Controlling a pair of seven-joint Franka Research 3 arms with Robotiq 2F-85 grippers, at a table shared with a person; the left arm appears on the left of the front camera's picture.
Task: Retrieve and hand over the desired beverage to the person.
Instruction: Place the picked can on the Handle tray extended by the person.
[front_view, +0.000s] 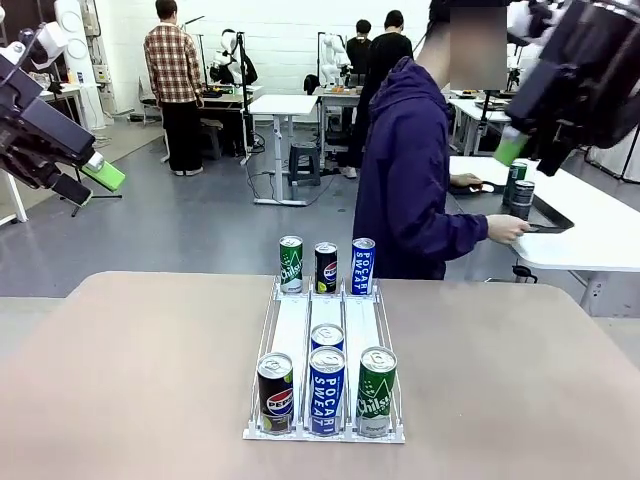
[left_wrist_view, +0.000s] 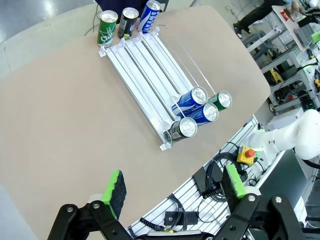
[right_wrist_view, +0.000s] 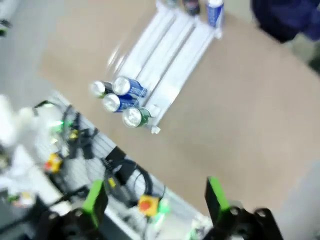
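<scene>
A clear three-lane rack (front_view: 293, 322) lies mid-table. At its near end stand a Pepsi can (front_view: 275, 392), a blue Pocari Sweat can (front_view: 326, 390) with another behind it, and a green can (front_view: 376, 390). At the far end stand a green can (front_view: 291, 264), a Pepsi can (front_view: 326, 267) and a Pocari Sweat can (front_view: 363, 266). The person (front_view: 410, 180) in a dark purple jacket stands beyond the table, turned toward a side table. My left gripper (front_view: 90, 180) hangs high at the left, open and empty (left_wrist_view: 175, 185). My right gripper (front_view: 525, 155) hangs high at the right, open and empty (right_wrist_view: 155, 199). Its wrist view is blurred.
The tan table (front_view: 120, 380) is bare around the rack (left_wrist_view: 145, 65). A white side table (front_view: 590, 220) at the right carries two cans (front_view: 518, 186). Cables and a red stop button (left_wrist_view: 246, 154) sit below my table edge. Other people stand far back.
</scene>
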